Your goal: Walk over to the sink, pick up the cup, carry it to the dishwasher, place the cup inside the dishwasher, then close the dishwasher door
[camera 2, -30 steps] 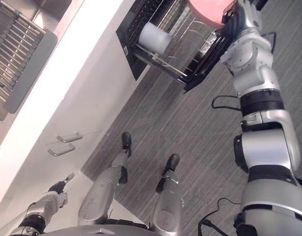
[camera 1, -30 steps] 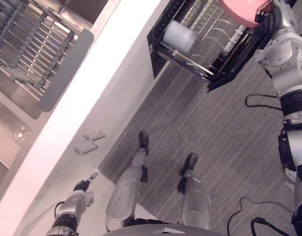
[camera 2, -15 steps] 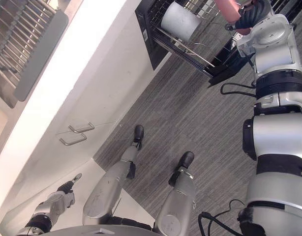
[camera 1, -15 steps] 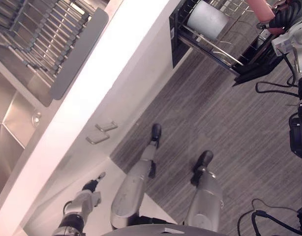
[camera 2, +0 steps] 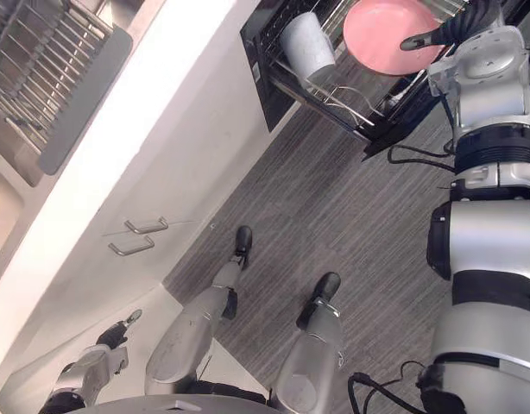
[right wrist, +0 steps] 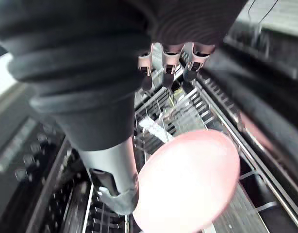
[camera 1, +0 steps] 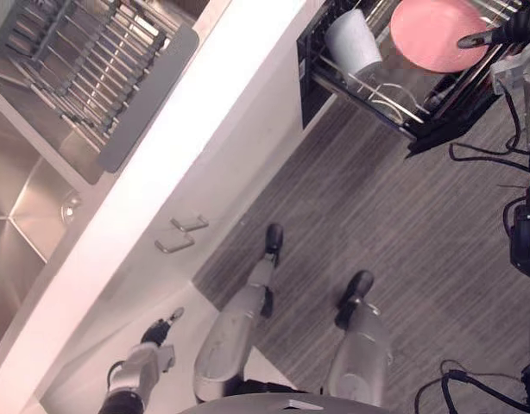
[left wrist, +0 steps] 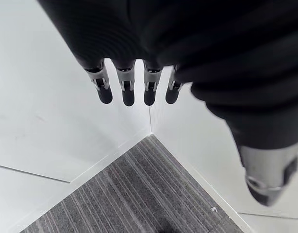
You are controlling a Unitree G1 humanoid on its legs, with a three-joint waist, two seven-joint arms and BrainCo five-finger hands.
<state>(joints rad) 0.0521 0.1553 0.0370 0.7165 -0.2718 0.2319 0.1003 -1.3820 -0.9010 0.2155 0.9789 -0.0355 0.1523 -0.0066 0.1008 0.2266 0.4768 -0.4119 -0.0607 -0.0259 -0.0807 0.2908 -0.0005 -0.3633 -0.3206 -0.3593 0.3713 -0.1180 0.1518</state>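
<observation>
A pink plate point(camera 1: 433, 34) lies in the pulled-out dishwasher rack point(camera 1: 369, 90), turning a round pink face up at me. My right hand point(camera 1: 494, 36) hovers just beside it, open, with one dark fingertip reaching over its edge. In the right wrist view the straight fingers point(right wrist: 163, 63) stand above the pink plate point(right wrist: 188, 179) and the thumb point(right wrist: 110, 189) rests alongside it, nothing curled round it. A white cup point(camera 1: 351, 41) sits in the same rack to the left. My left hand point(camera 1: 157, 332) hangs low by the white cabinet, its fingers point(left wrist: 124, 92) straight and empty.
The steel sink point(camera 1: 23, 233) and a wire draining rack point(camera 1: 92, 52) lie along the white counter at the left. Two metal cabinet handles point(camera 1: 180, 235) stick out below it. Grey striped floor point(camera 1: 394, 224) stretches between the cabinets and the open dishwasher.
My right hand's fingers have straightened and let go of the pink plate, which now lies in the rack. The head camera has shifted, so the whole picture has moved.
</observation>
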